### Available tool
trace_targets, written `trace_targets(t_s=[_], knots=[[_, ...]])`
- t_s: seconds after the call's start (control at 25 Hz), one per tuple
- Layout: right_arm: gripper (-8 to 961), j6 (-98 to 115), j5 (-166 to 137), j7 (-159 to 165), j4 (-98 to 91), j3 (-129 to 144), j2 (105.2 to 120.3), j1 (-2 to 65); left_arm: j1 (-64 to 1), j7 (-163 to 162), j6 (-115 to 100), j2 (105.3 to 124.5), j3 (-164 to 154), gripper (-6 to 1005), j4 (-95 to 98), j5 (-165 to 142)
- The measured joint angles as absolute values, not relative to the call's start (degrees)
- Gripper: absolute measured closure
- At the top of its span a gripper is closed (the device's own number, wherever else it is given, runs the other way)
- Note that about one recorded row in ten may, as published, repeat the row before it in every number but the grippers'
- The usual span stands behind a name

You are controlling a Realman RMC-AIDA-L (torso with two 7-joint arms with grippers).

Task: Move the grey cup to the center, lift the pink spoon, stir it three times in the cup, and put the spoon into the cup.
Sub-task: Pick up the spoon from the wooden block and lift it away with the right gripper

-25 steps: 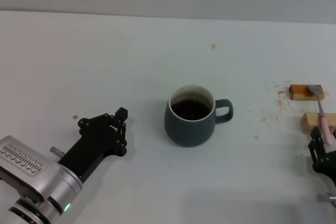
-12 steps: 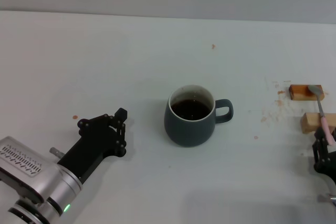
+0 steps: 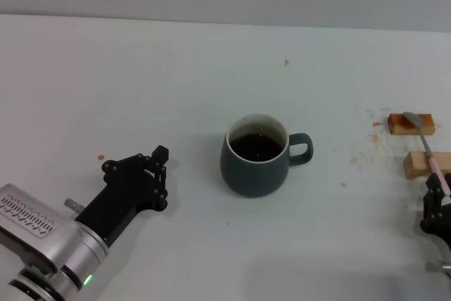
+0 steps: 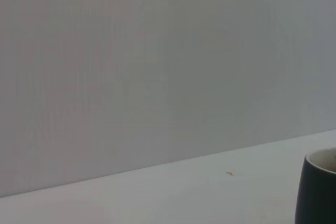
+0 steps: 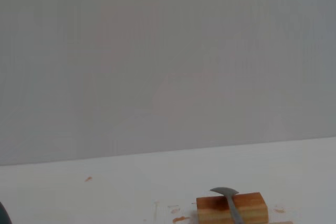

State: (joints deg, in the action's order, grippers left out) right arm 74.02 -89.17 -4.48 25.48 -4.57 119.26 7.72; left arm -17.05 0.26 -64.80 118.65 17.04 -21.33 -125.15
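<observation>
Left arm comes in from the lower left of the head view, silver forearm low over the table (image 3: pixel 141 68), black wrist angled up and to the right toward the grey cup (image 3: pixel 257 154). Left gripper (image 3: pixel 160 161) sits near the cup's left side but apart from it, nothing between the fingers. Fingers look close together; can't tell for sure if they are fully shut.

Right arm is mostly out of frame at the lower right edge. Only the black right gripper (image 3: pixel 435 202) shows, at the near end of the pink spoon (image 3: pixel 427 147). The handle's end runs down into the fingers and looks pinched there, but the contact sits at the frame edge, so can't confirm the grip.

Cup is upright at roughly table center, dark liquid inside, loop handle pointing to the robot's right. Left wrist view catches only its dark wall and pale rim (image 4: pixel 317 190).

Spoon's long axis runs near-to-far, slightly tilted: metal bowl at the far end, leaning left, over the darker wooden block (image 3: pixel 410 124); pink handle crosses the paler wooden block (image 3: pixel 421 165) nearer the robot. The right wrist view shows the spoon's bowl (image 5: pixel 227 192) just over the darker block's top (image 5: pixel 249 205). Brown stains (image 3: pixel 366 147) spot the table left of the blocks.
</observation>
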Motion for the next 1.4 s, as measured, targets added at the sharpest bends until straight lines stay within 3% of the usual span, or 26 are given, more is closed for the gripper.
trace_targets(t_s=[0.2,0.4,0.84,1.16,1.4], knots=[[900,74.8,-89.0,-10.7,27.9,-5.6,119.10,7.0,-17.1,0.3,-64.8,118.67,17.0,1001,-21.0,-125.2],[900,77.3,-88.7,-18.8,33.7,-7.2,117.73,5.9,-17.3,0.3,-64.8,118.72,16.9,1001,-20.8,-125.2],[901,77.5,-87.6,-37.1,55.4,-11.8,108.18,5.4,-17.3,0.3,-64.8,118.74,17.0,1001,-20.7,-125.2],[901,77.0,-87.5,-53.8,68.4,-15.6,104.42,5.4,-16.6,0.2,-64.8,118.81,17.0,1001,-20.1,-125.1],[927,77.0,-87.9,-61.4,75.0,-16.9,103.00,5.3,-16.3,0.2,-64.7,118.74,17.1,1001,-20.0,-125.1]])
